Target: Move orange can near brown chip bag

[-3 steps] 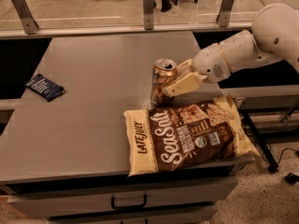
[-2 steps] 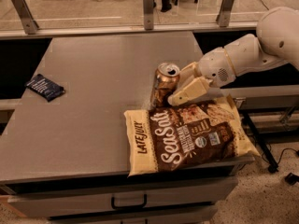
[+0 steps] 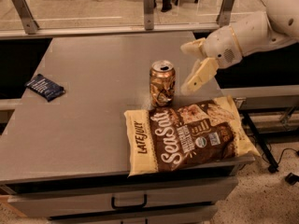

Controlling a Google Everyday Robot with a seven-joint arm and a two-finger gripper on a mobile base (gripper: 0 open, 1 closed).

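Upright on the grey counter (image 3: 93, 78): small copper-orange metallic drink can (image 3: 162, 84), right at the far edge of the flat dark-brown chip bag (image 3: 187, 134). The cream-white pincer (image 3: 192, 62) hangs just right of the can, fingers apart, gripping nothing.

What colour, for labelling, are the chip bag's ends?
Cream-yellow ends on the brown chip bag, camera view; the open end effector hovers beside the orange can.

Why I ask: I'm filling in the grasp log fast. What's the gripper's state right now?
Gripper: open, holding nothing, just right of the upright orange can, which stands at the brown chip bag's top edge.
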